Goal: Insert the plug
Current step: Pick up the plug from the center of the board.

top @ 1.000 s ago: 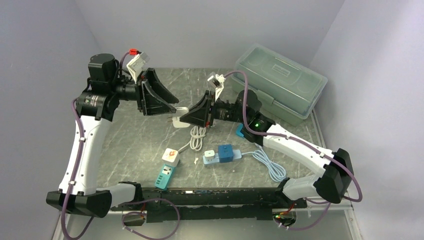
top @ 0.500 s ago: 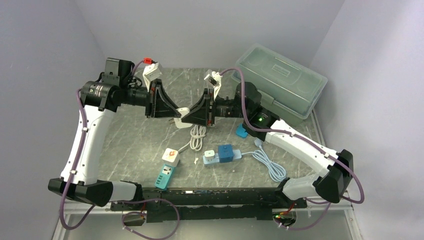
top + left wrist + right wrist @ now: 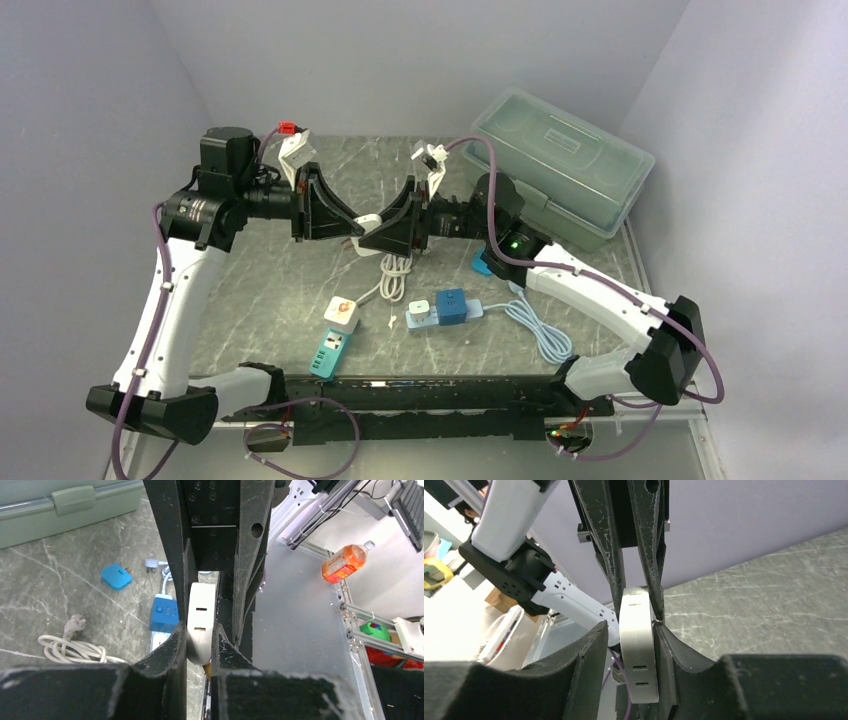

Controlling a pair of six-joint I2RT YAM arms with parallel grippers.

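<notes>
When looked at from overhead, easy to find: white adapter plug (image 3: pixel 369 221), taken for the task's plug, held clear of the table (image 3: pixel 250 280), a little toward 12 o'clock from its centre. Flanked at 9 o'clock by left gripper (image 3: pixel 352 228) and at 3 o'clock by right gripper (image 3: pixel 380 238), nose to nose. Likely a hand-over in mid-air, to give one arm a better hold for the insertion. Just below, toward 6 o'clock: white cord coil (image 3: pixel 396 272). Further toward 6: blue socket cube (image 3: pixel 451 305), white cube (image 3: pixel 341 313) and teal strip (image 3: pixel 330 352), possible receivers, all well apart from the plug. Off at 2 o'clock, out of the way: lidded box (image 3: pixel 560 160).

Next, left wrist. Pinched flat between both fingers (image 3: pixel 170 650), touching on either side with no gap. Closed firmly on the plug's broad faces, narrow slotted edge turned to the camera, probably to stop the body twisting.

Last, right wrist. Same plug between the fingers, yet not clamped: touching the finger at 3 o'clock, sliver of daylight beside the finger at 9 o'clock (image 3: pixel 589 655). Parted a little, gripping nothing securely — weight judged to rest with the left. Cannot tell where the prongs point.
</notes>
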